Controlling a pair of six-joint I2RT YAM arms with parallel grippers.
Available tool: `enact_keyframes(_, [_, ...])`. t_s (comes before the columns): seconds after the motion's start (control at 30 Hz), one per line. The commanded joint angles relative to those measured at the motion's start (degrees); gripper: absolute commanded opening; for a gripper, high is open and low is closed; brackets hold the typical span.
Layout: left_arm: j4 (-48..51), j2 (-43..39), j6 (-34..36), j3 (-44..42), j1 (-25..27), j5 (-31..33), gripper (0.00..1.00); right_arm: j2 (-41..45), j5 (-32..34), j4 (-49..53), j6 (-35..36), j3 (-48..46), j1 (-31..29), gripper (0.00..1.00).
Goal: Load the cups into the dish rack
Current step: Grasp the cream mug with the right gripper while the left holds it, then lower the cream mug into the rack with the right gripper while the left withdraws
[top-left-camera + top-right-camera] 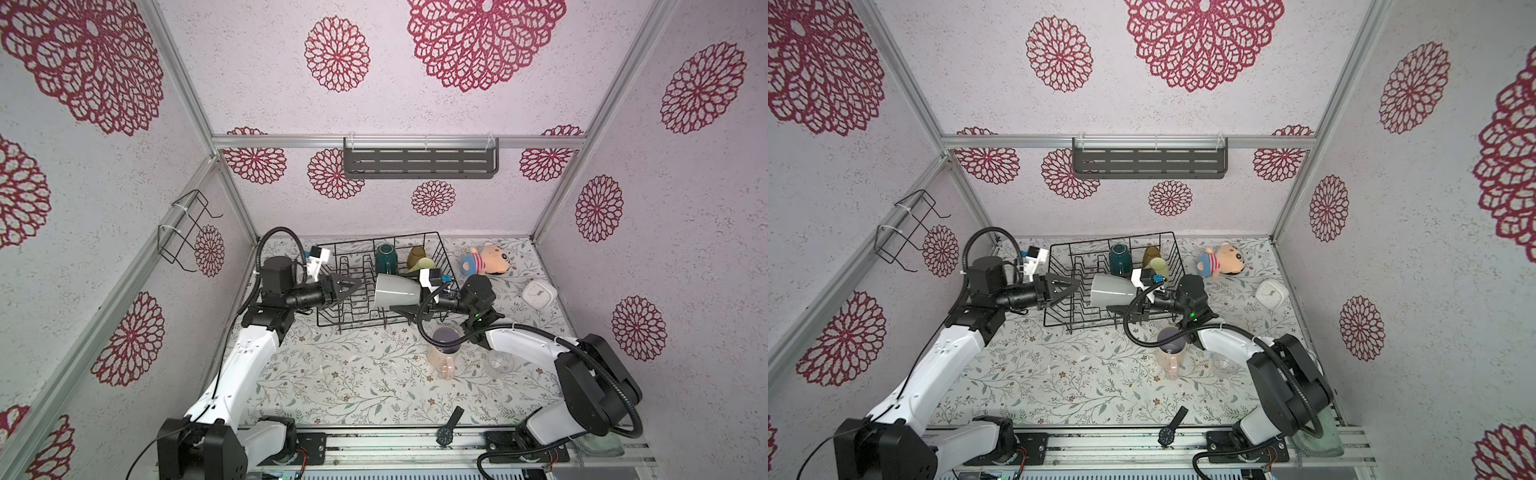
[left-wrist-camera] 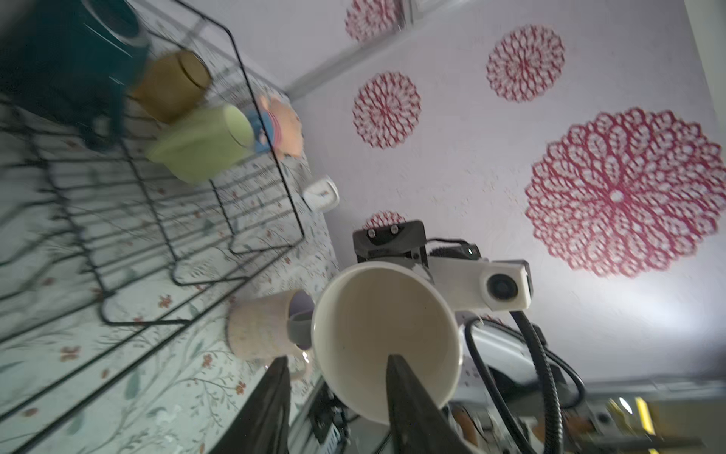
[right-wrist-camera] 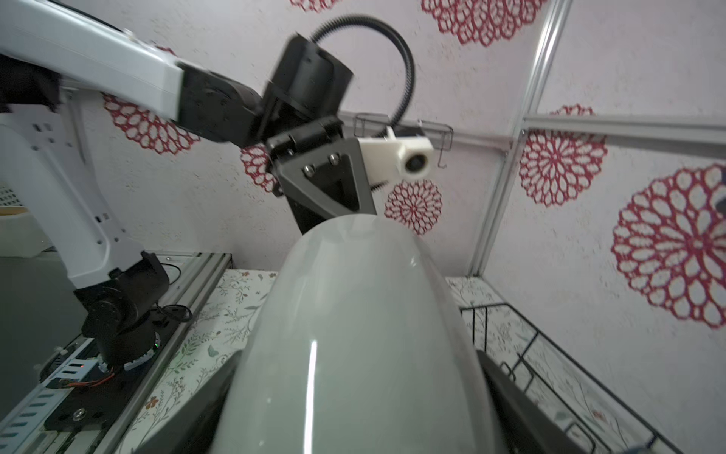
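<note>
Progress roughly half: dark teal mug (image 1: 386,257), amber glass tumbler (image 1: 415,255) and pale yellow-green mug (image 1: 425,263) sit in the dish rack (image 1: 332,324). Right tool (image 1: 420,297) clamped on grey cup (image 1: 397,291), held sideways above the rack; left tool (image 1: 355,286) jaws apart at its rim. Pink mug (image 1: 444,353) and clear glass (image 1: 498,365) wait on worktop (image 1: 332,386).
</note>
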State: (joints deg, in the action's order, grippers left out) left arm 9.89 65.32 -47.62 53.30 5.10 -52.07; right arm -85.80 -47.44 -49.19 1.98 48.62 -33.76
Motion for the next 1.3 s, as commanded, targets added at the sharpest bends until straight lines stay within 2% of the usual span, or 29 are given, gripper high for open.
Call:
enact_keyframes(0.0, [9.86,-4.58,6.94,0.46,-1.64,18.45,0.46,4.92,9.19,24.10,10.64,5.94,0.49,0.59])
enact_keyframes(0.1, [17.64,-8.44,8.93,0.29,-1.84,37.14,0.48,4.95,15.73,37.50,13.37,10.06,1.27,0.59])
enact_keyframes(0.17, [19.37,-11.55,9.28,-0.78,-2.16,45.86,0.52,4.85,19.59,44.87,13.92,13.10,1.89,0.59])
enact_keyframes(0.3, [16.80,-16.94,10.66,-3.94,-2.47,52.50,0.60,5.51,24.98,53.09,21.34,15.52,2.38,0.57])
enact_keyframes(0.47, [14.76,-17.82,11.19,-6.74,-2.47,53.29,0.63,1.57,30.09,64.42,31.92,22.54,2.47,0.56])
enact_keyframes(0.6, [13.90,-16.13,10.74,-7.59,-2.47,49.64,0.63,-2.58,35.07,70.81,35.46,27.34,2.42,0.56])
enact_keyframes(0.8, [13.51,-16.28,10.08,-9.21,-2.47,49.47,0.63,-8.56,40.21,83.67,38.93,35.30,2.91,0.59])
enact_keyframes(0.97, [12.13,-16.11,9.03,-10.08,-2.47,48.86,0.63,-14.13,40.78,91.42,39.18,41.43,3.35,0.59])
enact_keyframes(1.1, [12.10,-15.32,8.11,-10.19,-2.51,49.07,0.63,-19.55,40.96,96.63,35.86,48.18,3.34,0.57])
enact_keyframes(1.27, [11.81,-14.87,7.98,-10.62,-2.55,47.85,0.63,-25.52,42.10,103.62,35.03,54.34,3.66,0.57])
